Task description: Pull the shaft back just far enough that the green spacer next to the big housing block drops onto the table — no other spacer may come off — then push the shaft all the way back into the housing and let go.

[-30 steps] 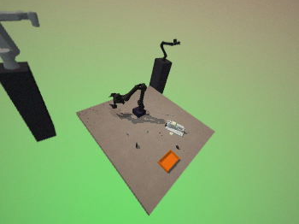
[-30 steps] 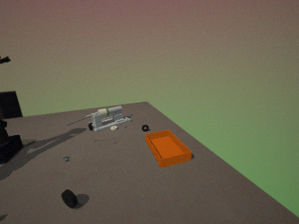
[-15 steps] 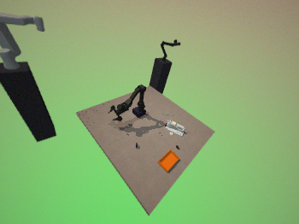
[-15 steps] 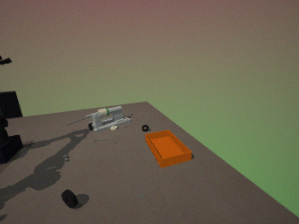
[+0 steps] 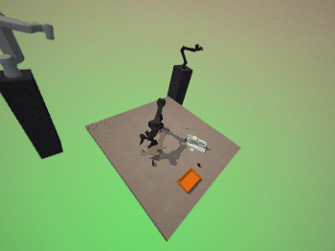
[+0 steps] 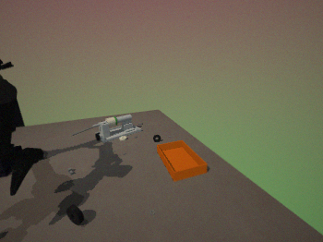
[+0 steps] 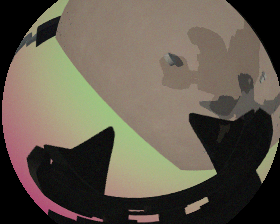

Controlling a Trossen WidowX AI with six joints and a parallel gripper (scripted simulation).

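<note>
The pale grey shaft fixture stands on the table. The green spacer is still on the shaft line, between a cream spacer and the grey housing block. A thin grey rod sticks out at the fixture's left end in the exterior view. A cream ring lies on the table beside the fixture. My gripper is open and empty, above the table and well away from the fixture. The fixture is not clearly visible in the wrist view. Exact contact between spacer and housing is too small to tell.
An orange tray stands to the right of the fixture in the exterior view. A black ring lies between them. A black wheel lies in the foreground, near a small grey piece. Two other arms stand on black pedestals off the table.
</note>
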